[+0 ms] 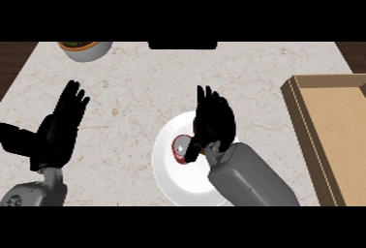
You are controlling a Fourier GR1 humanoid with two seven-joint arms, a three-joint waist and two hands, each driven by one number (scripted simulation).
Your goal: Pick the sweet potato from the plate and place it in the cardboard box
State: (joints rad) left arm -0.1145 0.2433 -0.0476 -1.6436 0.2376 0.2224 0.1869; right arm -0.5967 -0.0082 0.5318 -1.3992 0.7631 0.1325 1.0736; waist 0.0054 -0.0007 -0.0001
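A white plate point(170, 169) lies on the marble counter near the front middle. On it rests the sweet potato point(183, 149), brown, mostly hidden under my right hand point(213, 123). That hand hovers over the plate with fingers straight and pointing away, its thumb lying beside the sweet potato. The cardboard box point(330, 131) stands open at the right edge, tan inside. My left hand point(61, 127) rests open at the left, fingers up, away from the plate.
A grey bowl point(85, 49) with orange and green contents sits at the back left. A dark object point(182, 45) lies at the counter's far edge. Dark wood borders the counter at both upper corners.
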